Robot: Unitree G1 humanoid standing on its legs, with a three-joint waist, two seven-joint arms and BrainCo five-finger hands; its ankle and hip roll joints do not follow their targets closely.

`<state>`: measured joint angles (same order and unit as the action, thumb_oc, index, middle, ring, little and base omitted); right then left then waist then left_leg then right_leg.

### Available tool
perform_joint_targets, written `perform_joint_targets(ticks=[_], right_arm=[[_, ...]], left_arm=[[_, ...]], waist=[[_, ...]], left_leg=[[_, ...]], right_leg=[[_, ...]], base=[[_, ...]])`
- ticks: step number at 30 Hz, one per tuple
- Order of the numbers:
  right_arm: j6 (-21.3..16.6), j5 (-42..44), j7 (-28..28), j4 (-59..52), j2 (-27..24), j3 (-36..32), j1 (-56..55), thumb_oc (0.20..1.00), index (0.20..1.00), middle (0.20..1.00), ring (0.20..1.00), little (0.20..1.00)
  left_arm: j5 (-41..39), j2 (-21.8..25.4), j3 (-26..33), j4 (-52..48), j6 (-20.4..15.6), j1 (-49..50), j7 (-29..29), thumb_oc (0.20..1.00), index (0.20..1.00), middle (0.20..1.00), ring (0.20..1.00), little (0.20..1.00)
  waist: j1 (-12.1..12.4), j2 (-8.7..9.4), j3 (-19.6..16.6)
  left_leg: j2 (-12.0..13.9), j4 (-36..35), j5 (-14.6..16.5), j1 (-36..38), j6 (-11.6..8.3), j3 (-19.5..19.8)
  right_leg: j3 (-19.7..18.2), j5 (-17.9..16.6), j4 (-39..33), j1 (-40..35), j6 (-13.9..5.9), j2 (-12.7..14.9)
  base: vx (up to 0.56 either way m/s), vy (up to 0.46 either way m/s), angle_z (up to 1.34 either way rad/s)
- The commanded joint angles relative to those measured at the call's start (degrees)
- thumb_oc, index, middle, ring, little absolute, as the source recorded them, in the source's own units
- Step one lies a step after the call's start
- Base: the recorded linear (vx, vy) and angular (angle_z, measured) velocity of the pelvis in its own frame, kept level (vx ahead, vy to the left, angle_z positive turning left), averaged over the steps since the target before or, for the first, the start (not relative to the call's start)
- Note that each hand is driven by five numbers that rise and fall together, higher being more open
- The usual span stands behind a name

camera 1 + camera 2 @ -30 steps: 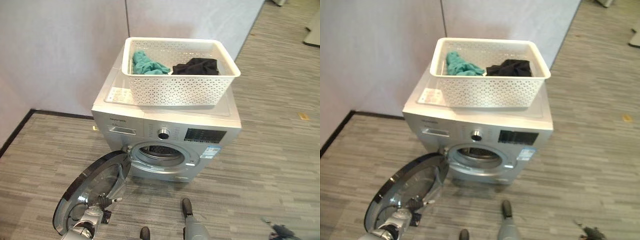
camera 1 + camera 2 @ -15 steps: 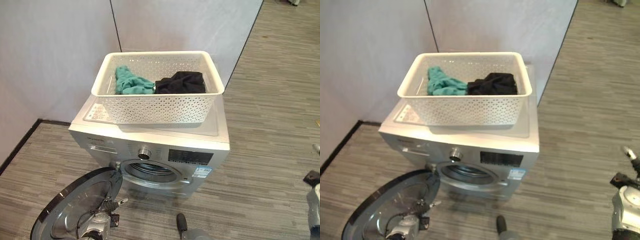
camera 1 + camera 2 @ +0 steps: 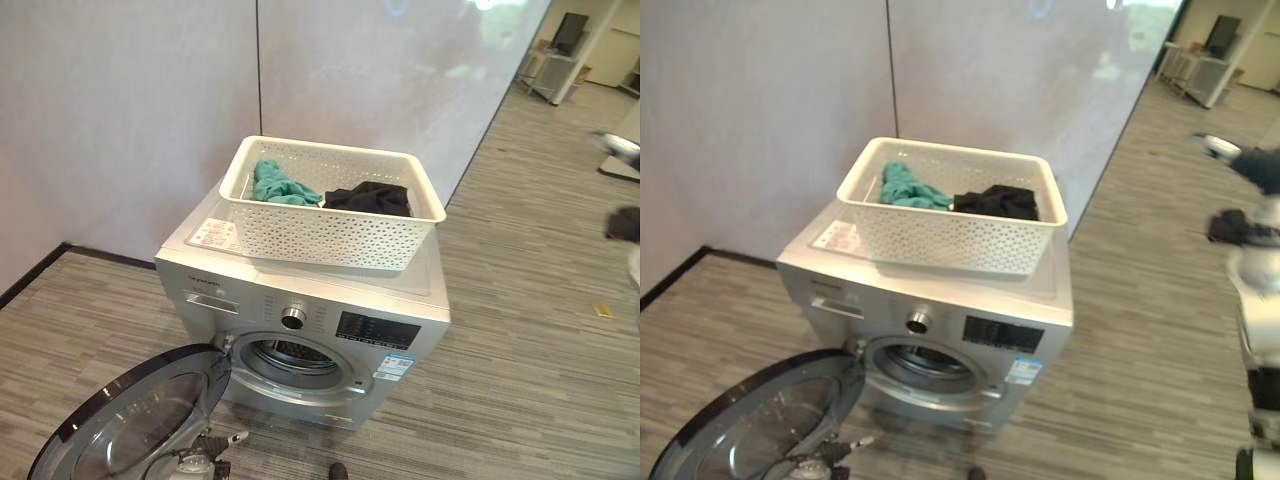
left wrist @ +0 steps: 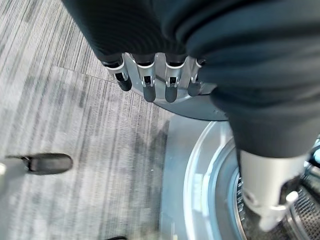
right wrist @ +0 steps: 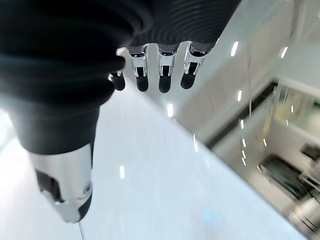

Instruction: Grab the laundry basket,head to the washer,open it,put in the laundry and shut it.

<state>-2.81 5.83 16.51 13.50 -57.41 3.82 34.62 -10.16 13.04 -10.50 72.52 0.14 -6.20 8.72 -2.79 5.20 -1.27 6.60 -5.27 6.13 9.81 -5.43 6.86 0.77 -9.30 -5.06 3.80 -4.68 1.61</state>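
Washer (image 3: 300, 300): stood against the wall, silver, front-loading.
Door (image 3: 130, 425): swung fully open to the washer's left, drum mouth exposed.
Laundry basket (image 3: 330, 225): white, perforated, resting on top of the washer.
Laundry: a teal garment (image 3: 280, 187) and a black garment (image 3: 370, 198) lay side by side inside the basket.
My left hand (image 4: 155, 75): low by the open door, fingers relaxed, holding nothing.
My right hand (image 5: 150, 65): raised well off to the right, fingers relaxed, empty.

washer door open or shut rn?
Open. The washer door is swung wide to the floor side, leaving the drum opening exposed. The laundry basket sits on top with both garments inside.
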Motion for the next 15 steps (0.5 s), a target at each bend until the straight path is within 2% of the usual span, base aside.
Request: perform_joint_targets(ticks=[1, 4, 5, 8, 12, 13, 15], right_arm=[[3.5, -0.7, -7.7, 7.5, -4.4, 7.3, 11.2, 1.0, 1.0, 1.0, 1.0, 1.0], [3.8, -0.2, -11.4, 17.5, -3.8, 19.7, 24.3, 1.0, 1.0, 1.0, 1.0, 1.0], [3.7, -0.2, -11.4, 17.6, -3.7, 19.9, 24.5, 1.0, 1.0, 1.0, 1.0, 1.0], [3.7, 0.6, -15.5, 26.3, -0.9, 29.9, 33.8, 1.0, 1.0, 1.0, 1.0, 1.0], [3.4, 2.1, -17.3, 32.0, 2.4, 33.8, 38.6, 1.0, 1.0, 1.0, 1.0, 1.0], [3.9, 3.1, -18.9, 35.9, 4.6, 36.0, 40.9, 1.0, 1.0, 1.0, 1.0, 1.0], [4.1, 3.1, -19.8, 37.2, 5.2, 37.5, 42.2, 1.0, 1.0, 1.0, 1.0, 1.0]], left_arm=[[-0.8, 2.6, -1.9, 2.8, -1.3, -2.8, -2.1, 1.0, 1.0, 1.0, 1.0, 1.0], [-2.3, 2.4, -2.4, 3.2, -1.3, -2.4, -3.3, 1.0, 1.0, 1.0, 1.0, 1.0], [-2.3, 2.4, -2.3, 3.3, -1.3, -2.4, -3.3, 1.0, 1.0, 1.0, 1.0, 1.0], [-3.3, 2.5, -2.4, 3.2, -1.7, -1.7, -4.2, 1.0, 1.0, 1.0, 1.0, 1.0], [-4.3, 2.8, -2.1, 3.4, -1.9, -1.1, -4.6, 1.0, 1.0, 1.0, 1.0, 1.0], [-5.0, 3.2, -1.7, 3.5, -2.1, -0.9, -4.7, 1.0, 1.0, 1.0, 1.0, 1.0], [-5.3, 3.5, -1.4, 3.5, -2.1, -0.8, -4.8, 1.0, 1.0, 1.0, 1.0, 1.0]], waist=[[2.8, 1.54, 2.2], [3.1, 1.93, 2.4], [3.0, 1.86, 2.5], [3.7, 2.45, 2.8], [4.4, 2.95, 3.1], [5.1, 3.56, 3.3], [5.3, 3.84, 3.4]], left_leg=[[-0.7, 1.0, -0.4, -1.5, 2.7, 0.1], [-0.7, 0.8, -0.8, -1.7, 2.55, 0.3], [-0.7, 0.8, -0.8, -1.7, 2.55, 0.3], [-0.7, 0.8, -1.1, -2.1, 2.34, 0.7], [-0.7, 0.9, -1.4, -2.5, 2.2, 0.9], [-0.6, 1.0, -1.6, -3.1, 2.06, 1.1], [-0.5, 1.1, -1.7, -3.4, 1.98, 1.3]], right_leg=[[-0.6, 5.8, 6.3, 0.3, -4.73, 4.4], [-0.2, 5.7, 6.3, 0.3, -4.62, 4.5], [-0.2, 5.7, 6.3, 0.3, -4.62, 4.5], [0.3, 5.7, 6.2, 0.2, -4.62, 4.7], [0.7, 5.7, 5.9, 0.2, -4.6, 4.7], [1.2, 5.6, 5.6, 0.3, -4.62, 4.7], [1.4, 5.7, 5.5, 0.4, -4.57, 4.7]], base=[[-0.04, 0.015, 0.04], [-0.03, 0.019, 0.1], [-0.02, 0.011, 0.05], [-0.01, 0.011, 0.08], [0.0, -0.002, 0.04], [0.0, -0.024, 0.1], [0.0, -0.02, 0.1]])
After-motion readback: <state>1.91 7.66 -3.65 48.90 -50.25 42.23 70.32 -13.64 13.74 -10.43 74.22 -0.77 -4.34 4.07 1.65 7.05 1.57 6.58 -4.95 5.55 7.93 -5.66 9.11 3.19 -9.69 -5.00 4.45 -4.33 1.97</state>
